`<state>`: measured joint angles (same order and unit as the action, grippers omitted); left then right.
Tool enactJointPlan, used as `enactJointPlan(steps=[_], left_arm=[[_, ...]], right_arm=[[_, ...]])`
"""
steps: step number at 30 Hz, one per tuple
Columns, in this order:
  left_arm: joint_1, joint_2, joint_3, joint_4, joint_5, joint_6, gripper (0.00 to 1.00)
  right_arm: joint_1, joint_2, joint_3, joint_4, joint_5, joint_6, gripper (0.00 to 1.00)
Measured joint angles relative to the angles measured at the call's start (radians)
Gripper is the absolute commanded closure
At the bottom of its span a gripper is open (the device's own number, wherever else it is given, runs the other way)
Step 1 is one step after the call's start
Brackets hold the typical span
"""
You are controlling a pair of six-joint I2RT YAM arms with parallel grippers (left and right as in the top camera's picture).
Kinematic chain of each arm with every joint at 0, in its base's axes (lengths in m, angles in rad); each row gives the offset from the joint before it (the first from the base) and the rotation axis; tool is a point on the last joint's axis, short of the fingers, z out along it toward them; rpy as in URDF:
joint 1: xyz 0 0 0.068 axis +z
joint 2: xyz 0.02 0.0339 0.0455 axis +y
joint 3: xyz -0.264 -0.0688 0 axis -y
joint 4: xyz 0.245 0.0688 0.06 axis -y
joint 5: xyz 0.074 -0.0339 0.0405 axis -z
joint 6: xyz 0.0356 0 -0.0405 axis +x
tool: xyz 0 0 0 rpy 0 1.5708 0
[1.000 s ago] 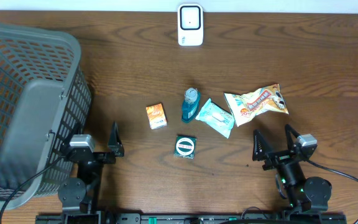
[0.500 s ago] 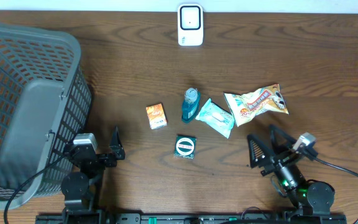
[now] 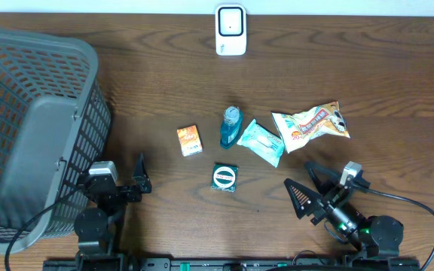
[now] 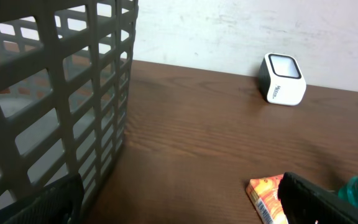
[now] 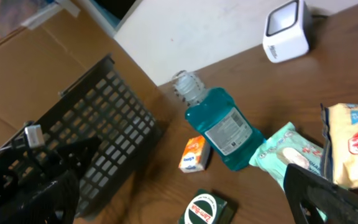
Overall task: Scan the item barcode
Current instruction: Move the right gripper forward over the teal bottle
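Overhead, my right gripper [image 3: 301, 183] has swung left toward the goods clustered mid-table. Its jaws are spread wide and hold nothing, and my left gripper [image 3: 120, 175] waits just as wide and empty beside the basket [image 3: 21, 90], so I judge I'm only lining up a pick. My left wrist sees the scanner [image 4: 281, 78] at the far edge. My right wrist faces the blue mouthwash bottle [image 5: 219, 127], standing upright with its white label in view, and the green packet [image 5: 205, 211] lies nearest me.
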<state>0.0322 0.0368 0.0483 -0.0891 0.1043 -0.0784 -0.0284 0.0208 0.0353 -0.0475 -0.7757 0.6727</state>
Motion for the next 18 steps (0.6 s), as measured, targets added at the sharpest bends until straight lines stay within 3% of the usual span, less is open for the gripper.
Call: enactJointPlan(steps=[5, 9, 14, 18], left_arm=[[0.0, 0.0, 0.0, 0.0, -0.003, 0.0, 0.02], [0.0, 0.001, 0.0, 0.0, -0.003, 0.0, 0.02], [0.0, 0.003, 0.0, -0.001, -0.005, 0.0, 0.02], [0.0, 0.003, 0.0, 0.0, -0.006, 0.0, 0.02]], right_arm=[[0.0, 0.081, 0.174, -0.209, 0.108, -0.072, 0.01], [0.0, 0.262, 0.411, -0.365, 0.229, -0.164, 0.01], [0.026, 0.616, 0.727, -0.612, 0.328, -0.245, 0.01], [0.165, 0.941, 1.017, -0.855, 0.422, -0.349, 0.01]])
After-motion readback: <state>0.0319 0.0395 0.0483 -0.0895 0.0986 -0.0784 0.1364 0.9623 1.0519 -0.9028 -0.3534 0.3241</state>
